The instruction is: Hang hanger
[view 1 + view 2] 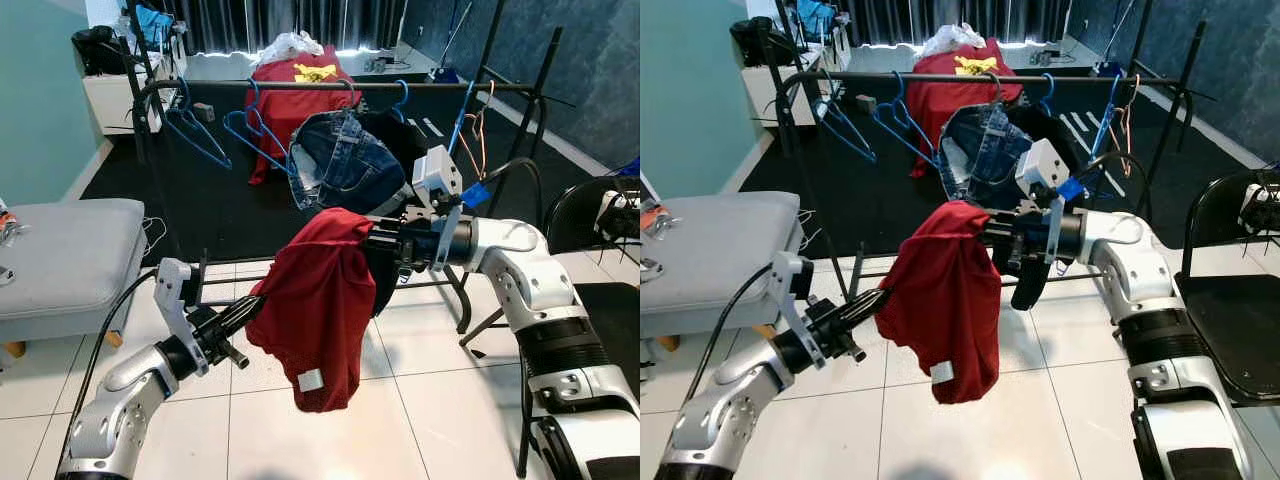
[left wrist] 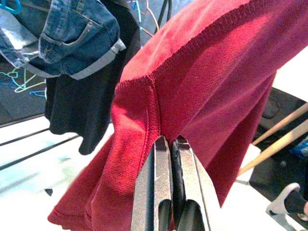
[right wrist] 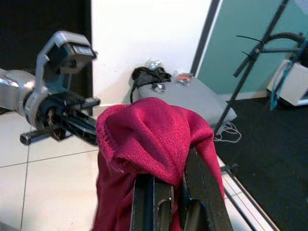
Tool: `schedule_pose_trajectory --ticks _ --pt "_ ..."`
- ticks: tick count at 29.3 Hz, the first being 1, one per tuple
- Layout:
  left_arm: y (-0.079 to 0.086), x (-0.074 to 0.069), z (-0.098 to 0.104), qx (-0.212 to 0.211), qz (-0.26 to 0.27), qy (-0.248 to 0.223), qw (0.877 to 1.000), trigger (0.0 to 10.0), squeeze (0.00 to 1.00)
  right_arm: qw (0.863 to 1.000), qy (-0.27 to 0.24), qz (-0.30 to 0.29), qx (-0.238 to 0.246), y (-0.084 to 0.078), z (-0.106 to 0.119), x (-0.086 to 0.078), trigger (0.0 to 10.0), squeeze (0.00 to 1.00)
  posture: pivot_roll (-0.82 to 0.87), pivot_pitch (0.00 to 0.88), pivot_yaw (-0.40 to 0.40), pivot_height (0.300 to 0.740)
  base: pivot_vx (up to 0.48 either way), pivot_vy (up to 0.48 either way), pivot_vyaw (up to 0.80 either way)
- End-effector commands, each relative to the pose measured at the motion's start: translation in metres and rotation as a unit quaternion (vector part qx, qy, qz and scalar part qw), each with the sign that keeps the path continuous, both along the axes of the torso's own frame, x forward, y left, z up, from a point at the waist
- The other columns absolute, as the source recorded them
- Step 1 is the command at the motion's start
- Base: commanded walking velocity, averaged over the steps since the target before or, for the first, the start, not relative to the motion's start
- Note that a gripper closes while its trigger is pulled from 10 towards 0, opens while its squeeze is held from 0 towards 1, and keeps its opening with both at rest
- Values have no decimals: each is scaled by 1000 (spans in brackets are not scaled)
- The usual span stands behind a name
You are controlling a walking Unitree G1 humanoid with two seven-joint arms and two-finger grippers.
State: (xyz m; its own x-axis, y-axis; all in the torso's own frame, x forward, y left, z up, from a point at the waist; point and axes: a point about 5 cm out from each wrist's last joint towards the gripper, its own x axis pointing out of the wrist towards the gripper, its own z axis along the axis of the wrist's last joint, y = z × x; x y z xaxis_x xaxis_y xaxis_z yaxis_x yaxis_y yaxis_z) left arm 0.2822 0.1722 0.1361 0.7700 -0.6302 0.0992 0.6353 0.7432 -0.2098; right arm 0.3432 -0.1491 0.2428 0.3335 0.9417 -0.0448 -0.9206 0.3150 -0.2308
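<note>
Before the rack (image 1: 330, 88) – red garment (image 1: 320, 310) hangs lengthwise downward between both grippers

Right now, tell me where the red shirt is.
In the left eye view the red shirt hangs mid-frame between the left claw and the right claw, both pinching it, in front of the clothes rack.

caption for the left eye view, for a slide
Both grippers, left and right, hold a red garment up in front of a clothes rack hung with jeans.

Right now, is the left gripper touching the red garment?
Touching. The left wrist view shows the left gripper with its fingers pinched shut on the red garment.
</note>
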Motion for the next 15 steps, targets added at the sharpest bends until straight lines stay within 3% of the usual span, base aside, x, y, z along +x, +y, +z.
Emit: schedule_pose_trajectory --ticks 1,4,6,7,8,10,12,15 --pt "12 5 9 27 20 -10 999 0 0 1000 -11 -25 1 -8 -2 0 0 0 5 0 -25 740 0 0 0" --pt "24 11 22 64 36 -29 997 0 0 998 -11 -65 -19 -12 -17 3 0 0 7 0 -26 740 0 0 0" --pt "24 11 22 64 36 -29 997 0 0 998 -11 -65 -19 -12 -17 3 0 0 7 0 -26 740 0 0 0" --pt "32 14 38 94 32 -53 994 0 0 995 -1 -98 -24 -14 -32 4 0 0 11 1 -24 740 0 0 0" --pt "32 14 38 94 32 -53 994 0 0 995 -1 -98 -24 -14 -32 4 0 0 11 1 -24 740 0 0 0" --pt "40 14 71 137 2 -92 986 0 0 989 14 -145 -29 -15 -57 3 0 0 18 5 -20 740 0 0 0" --pt "40 14 71 137 2 -92 986 0 0 989 14 -145 -29 -15 -57 3 0 0 18 5 -20 740 0 0 0" --pt "40 8 94 154 -49 -105 981 0 0 985 19 -172 -13 -12 -67 2 0 0 17 8 -15 740 0 0 0"
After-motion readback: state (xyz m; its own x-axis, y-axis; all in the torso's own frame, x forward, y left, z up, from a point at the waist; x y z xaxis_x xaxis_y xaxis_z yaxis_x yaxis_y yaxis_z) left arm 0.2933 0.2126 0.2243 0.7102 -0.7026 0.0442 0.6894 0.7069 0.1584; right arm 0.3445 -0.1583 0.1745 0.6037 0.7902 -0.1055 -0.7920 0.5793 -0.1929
